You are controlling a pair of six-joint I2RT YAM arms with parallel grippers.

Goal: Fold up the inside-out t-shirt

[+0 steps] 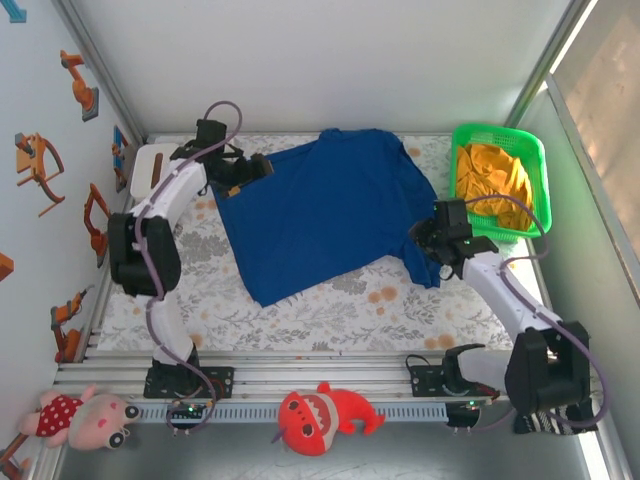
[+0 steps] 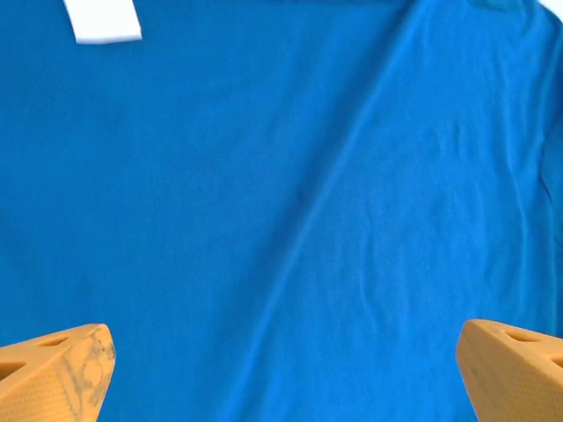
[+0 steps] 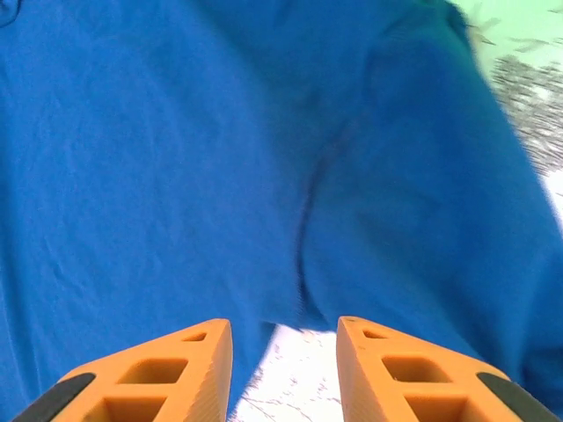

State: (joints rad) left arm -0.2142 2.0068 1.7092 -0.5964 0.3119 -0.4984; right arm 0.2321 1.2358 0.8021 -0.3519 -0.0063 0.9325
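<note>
The inside-out t-shirt (image 1: 320,215) is royal blue and lies spread over the middle of the floral table, a sleeve hanging toward the right. My left gripper (image 1: 252,172) hovers over the shirt's upper left edge. In the left wrist view its orange fingertips (image 2: 62,369) stand far apart over smooth blue cloth (image 2: 290,202), open and holding nothing; a white label (image 2: 103,19) shows at the top. My right gripper (image 1: 425,240) is at the right sleeve. Its fingers (image 3: 167,374) are parted, with bare tablecloth between them and the sleeve seam (image 3: 308,202) just ahead.
A green basket (image 1: 535,165) at the back right holds an orange-yellow garment (image 1: 495,180). A red plush shark (image 1: 320,415) and a pink doll (image 1: 85,415) sit on the near rail. A white block (image 1: 148,168) lies at the left. Walls close in on both sides.
</note>
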